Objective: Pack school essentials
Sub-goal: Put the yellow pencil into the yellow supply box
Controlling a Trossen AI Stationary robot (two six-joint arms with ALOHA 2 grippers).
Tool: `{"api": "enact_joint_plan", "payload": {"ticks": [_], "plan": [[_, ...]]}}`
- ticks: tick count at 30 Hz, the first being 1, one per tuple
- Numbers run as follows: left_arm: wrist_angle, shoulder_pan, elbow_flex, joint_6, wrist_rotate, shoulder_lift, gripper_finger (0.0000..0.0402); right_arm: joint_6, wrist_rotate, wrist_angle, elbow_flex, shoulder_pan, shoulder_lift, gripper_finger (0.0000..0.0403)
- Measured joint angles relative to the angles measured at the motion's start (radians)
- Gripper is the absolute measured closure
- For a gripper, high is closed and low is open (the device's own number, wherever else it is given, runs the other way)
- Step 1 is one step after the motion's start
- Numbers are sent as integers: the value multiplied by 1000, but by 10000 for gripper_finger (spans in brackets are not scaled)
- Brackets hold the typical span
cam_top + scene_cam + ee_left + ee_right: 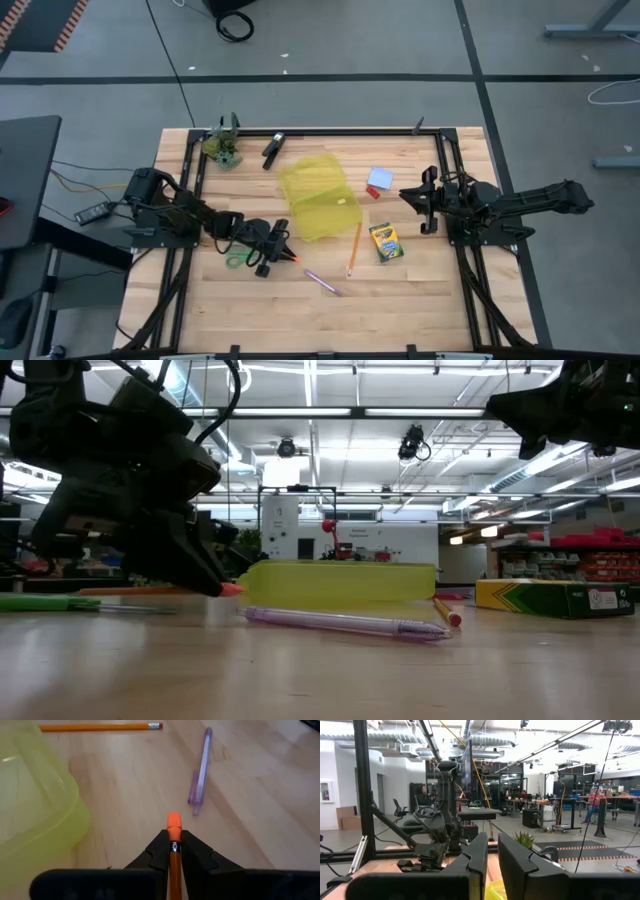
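My left gripper (283,250) is low over the table at the near left, shut on an orange pencil (173,851) whose eraser end (297,260) sticks out past the fingertips. The second orange pencil (354,250), purple pen (322,282) and crayon box (385,241) lie flat on the table to its right. The green-handled scissors (238,260) lie beside my left gripper. The pale blue notepad (381,177) and red eraser (372,191) lie past the yellow container (318,195). My right gripper (422,204) hovers at the right, empty, its fingers a narrow gap apart. My left gripper pinches the pencil between its two fingers just behind the eraser end (173,845). The pencil lies along the fingers, and its shaft runs back under the gripper. It sits near level and low (232,589); I cannot tell whether it touches the table.
An open yellow plastic container stands at the table's middle, just beyond my left gripper. A black clip (272,150) and a small green plant clump (225,150) sit at the far left. Black rails (440,160) frame the table. Bare wood lies along the near edge.
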Motion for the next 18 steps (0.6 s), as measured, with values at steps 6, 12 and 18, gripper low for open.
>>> {"api": "enact_joint_plan", "payload": {"ticks": [6, 12, 18], "plan": [[-14, 0, 52, -5, 2, 0, 358, 0, 0, 0, 0, 0, 0, 351], [-86, 38, 140, -55, 1, 0, 360, 0, 0, 0, 0, 0, 0, 351], [-244, 82, 255, -97, 0, 0, 356, 0, 0, 1, 0, 0, 0, 351]]}}
